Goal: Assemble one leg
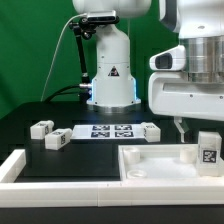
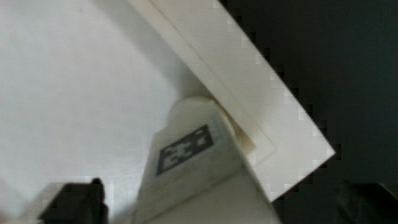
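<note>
The arm's wrist housing fills the upper part of the exterior view's right, big & close to the camera, pointing straight down. The hand [image 1: 181, 126] hangs below it, approx. vertical, over the large white tray [image 1: 140, 160]; only a short dark fingertip is seen under the housing, so the finger gap can't be judged from this view.

In the wrist view, two dark fingertips [image 2: 73, 201] are seen at the frame edge, set well apart w/ a white block between them but clear of both, so the hand is spread wide & empty. The tray's raised rim [image 2: 240, 75] runs diagonally across that view, w/ the flat white tray floor on one side & the black table [image 2: 347, 60] on the other.

One leg [image 2: 192, 150] is seen ahead of the fingers in the wrist view, a white block w/ a black-and-white tag, pressed against the tray rim, apart from both fingertips. In the exterior view the same block [image 1: 208, 149] stands upright just below the hand, toward the exterior view's right, inside the tray area; whether it touches the hand can't be told there.

Further from the hand, toward the exterior view's left, three more legs lie on the table: one [image 1: 41, 128], a second [image 1: 57, 139] & a third [image 1: 150, 131], w/ the marker board [image 1: 103, 131] lying flat among them. The robot's white base [image 1: 110, 70] stands behind, well away from the hand.
</note>
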You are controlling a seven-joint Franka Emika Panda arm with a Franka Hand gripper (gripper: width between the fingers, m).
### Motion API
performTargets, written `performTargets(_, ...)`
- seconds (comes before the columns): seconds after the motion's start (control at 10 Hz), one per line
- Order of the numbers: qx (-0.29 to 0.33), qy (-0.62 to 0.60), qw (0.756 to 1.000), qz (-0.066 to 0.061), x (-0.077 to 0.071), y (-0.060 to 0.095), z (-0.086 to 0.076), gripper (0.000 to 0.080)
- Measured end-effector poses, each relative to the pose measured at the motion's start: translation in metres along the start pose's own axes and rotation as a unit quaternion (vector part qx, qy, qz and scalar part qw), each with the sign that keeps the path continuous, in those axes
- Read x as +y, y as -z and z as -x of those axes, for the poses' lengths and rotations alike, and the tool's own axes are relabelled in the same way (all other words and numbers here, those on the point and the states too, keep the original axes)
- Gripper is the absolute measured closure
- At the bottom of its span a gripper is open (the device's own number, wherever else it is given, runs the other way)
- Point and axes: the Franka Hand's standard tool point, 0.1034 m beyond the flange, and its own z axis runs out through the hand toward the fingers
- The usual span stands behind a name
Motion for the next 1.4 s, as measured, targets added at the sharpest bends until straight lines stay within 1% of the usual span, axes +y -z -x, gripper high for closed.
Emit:
performTargets(0.1, 0.0, 0.02, 1.0, 0.0, 0.001, -0.0003, -0.0008, 0.0151)
performTargets(0.2, 0.003, 0.069, 0.998, 0.005, 0.0011, -0.0003, -0.0009, 0.0151)
performTargets(0.3, 0.007, 0.09, 0.996, 0.01, -0.0006, -0.0006, 0.0008, 0.0151)
performTargets(0.4, 0.01, 0.154, 0.988, 0.017, -0.0006, -0.0006, 0.0009, 0.0151)
performTargets(0.5, 0.01, 0.196, 0.98, 0.019, 0.0007, -0.0005, -0.0003, 0.0151)
performTargets(0.6, 0.01, 0.218, 0.976, 0.02, 0.0012, -0.0004, -0.0009, 0.0244)
performTargets(0.7, 0.01, 0.21, 0.977, 0.019, 0.0011, -0.0005, -0.0008, 0.0379)
performTargets(0.8, 0.01, 0.211, 0.977, 0.019, 0.0012, -0.0005, -0.0009, 0.0379)
performTargets(0.9, 0.01, 0.21, 0.978, 0.019, 0.0014, -0.0004, -0.0011, 0.0509)
performTargets(1.2, 0.01, 0.181, 0.983, 0.018, 0.0016, -0.0004, -0.0012, 0.0509)
performTargets(1.3, 0.006, 0.099, 0.995, 0.009, 0.0028, -0.0006, -0.0019, 0.0509)
performTargets(1.4, 0.006, 0.029, 1.0, 0.004, 0.0035, -0.001, -0.0024, 0.0509)
